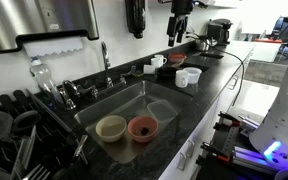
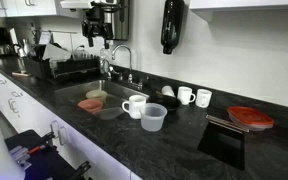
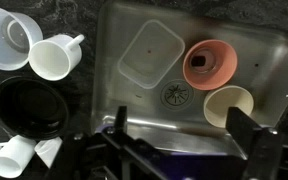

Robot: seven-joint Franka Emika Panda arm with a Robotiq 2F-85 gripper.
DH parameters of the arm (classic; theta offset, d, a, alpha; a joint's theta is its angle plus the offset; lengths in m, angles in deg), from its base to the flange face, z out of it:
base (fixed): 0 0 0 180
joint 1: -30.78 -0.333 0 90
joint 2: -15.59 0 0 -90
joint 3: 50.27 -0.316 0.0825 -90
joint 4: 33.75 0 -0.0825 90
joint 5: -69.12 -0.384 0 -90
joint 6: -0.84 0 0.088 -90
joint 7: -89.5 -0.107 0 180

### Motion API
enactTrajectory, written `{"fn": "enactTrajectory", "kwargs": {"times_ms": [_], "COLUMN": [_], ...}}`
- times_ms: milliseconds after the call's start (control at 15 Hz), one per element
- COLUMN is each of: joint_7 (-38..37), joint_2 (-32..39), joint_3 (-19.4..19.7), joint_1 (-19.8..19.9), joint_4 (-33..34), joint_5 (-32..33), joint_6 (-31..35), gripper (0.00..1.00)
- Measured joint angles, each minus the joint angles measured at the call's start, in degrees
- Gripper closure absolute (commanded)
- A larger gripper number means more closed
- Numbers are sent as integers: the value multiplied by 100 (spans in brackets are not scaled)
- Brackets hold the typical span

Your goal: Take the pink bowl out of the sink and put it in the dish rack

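The pink bowl (image 1: pixel 142 128) sits upright in the sink (image 1: pixel 94 112), next to a beige bowl (image 1: pixel 111 127). It also shows in the other exterior view (image 2: pixel 90 104) and in the wrist view (image 3: pixel 209 65). My gripper (image 1: pixel 181 15) hangs high above the counter, open and empty, well clear of the bowl. It also shows in an exterior view (image 2: pixel 97 30). In the wrist view its two fingers (image 3: pixel 182 125) stand wide apart over the sink's edge. The dish rack (image 1: pixel 24 140), full of dark utensils, stands beside the sink and also shows in an exterior view (image 2: pixel 69 65).
A clear rectangular container (image 3: pixel 151 55) lies in the sink by the drain. The chrome faucet (image 1: pixel 106 60) rises behind the basin. White mugs (image 2: pixel 134 105), a clear cup (image 2: pixel 154 118) and a black plate (image 3: pixel 29 105) stand on the black counter. A coffee machine (image 1: pixel 219 32) stands farther along it.
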Motion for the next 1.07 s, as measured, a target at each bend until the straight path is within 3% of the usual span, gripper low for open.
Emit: {"fn": "enactTrajectory", "kwargs": {"times_ms": [800,1067], "joint_7": [0,234], "joint_2": [7,322], "joint_3": [-18,-168], "joint_1": [-1,-123], "joint_4": [-4,-14], "joint_5": [15,84], "joint_6": [0,0], "gripper": [0,0]}}
